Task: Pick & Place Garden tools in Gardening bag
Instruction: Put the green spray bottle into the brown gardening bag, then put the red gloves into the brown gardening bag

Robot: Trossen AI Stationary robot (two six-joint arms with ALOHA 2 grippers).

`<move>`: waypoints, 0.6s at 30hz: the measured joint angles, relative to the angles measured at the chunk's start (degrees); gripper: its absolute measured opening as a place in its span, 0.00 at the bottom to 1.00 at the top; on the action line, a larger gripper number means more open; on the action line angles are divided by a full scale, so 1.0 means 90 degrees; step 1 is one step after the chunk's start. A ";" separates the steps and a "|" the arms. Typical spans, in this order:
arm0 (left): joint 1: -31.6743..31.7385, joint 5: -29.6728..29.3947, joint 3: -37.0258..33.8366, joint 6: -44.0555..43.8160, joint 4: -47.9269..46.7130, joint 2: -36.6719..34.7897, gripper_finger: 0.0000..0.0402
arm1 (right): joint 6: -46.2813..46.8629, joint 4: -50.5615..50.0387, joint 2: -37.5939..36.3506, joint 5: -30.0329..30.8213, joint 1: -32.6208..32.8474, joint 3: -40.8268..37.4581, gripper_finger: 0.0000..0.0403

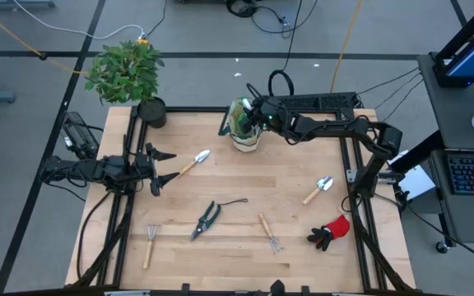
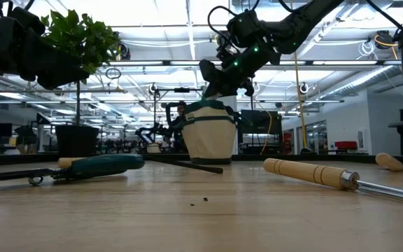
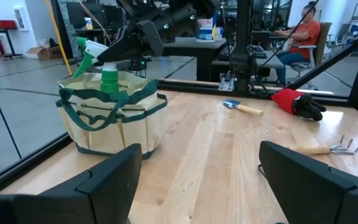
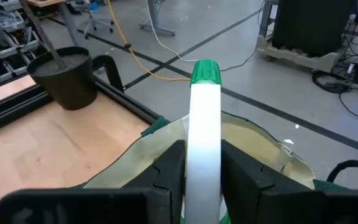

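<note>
Pale wooden tabletop point(image 1: 237, 247): at twelve o'clock the right claw point(image 4: 202, 163), clenched on the green sprayer point(image 4: 204, 134), holds it over the gardening bag point(image 1: 244, 131). Next: lower, release. The left claw point(image 1: 164, 167) waits released at nine o'clock.

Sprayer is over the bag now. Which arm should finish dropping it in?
The right. Its hand is shut on the green sprayer directly above the gardening bag. The left hand is open, away at the table's left edge.
</note>
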 joint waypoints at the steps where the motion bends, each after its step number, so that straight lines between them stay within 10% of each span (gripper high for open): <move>1: 0.0002 0.0000 0.0000 0.0000 0.0000 0.0000 0.83 | -0.0004 0.0011 0.0000 0.0000 -0.0015 0.0000 0.20; 18: 0.0000 -0.0002 0.0000 0.0005 -0.0002 -0.0001 0.83 | -0.0065 0.0044 0.0000 -0.0010 -0.0069 0.0000 0.42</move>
